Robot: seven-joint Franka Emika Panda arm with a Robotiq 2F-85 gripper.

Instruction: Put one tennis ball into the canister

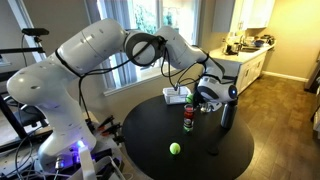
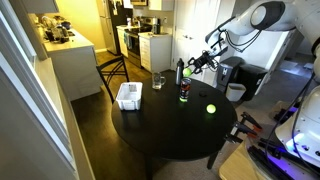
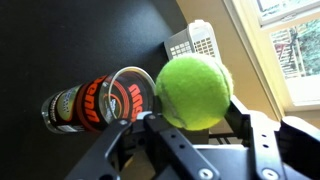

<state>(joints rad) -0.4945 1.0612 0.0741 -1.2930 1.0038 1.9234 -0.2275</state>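
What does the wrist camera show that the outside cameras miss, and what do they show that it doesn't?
Wrist view only: the fingers opening around a tennis ball, and the open mouth of the canister seen from above. Exterior view only: the second tennis ball loose on the round table, the dark bottle and the whole arm. Both: the canister and the white basket.

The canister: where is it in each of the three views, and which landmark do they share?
Exterior view: canister upright, just below the white basket.
Exterior view: canister upright, right of the white basket.
Wrist view: canister lower left, beside the tennis ball.
Shared landmark: white basket, seen in all three views.
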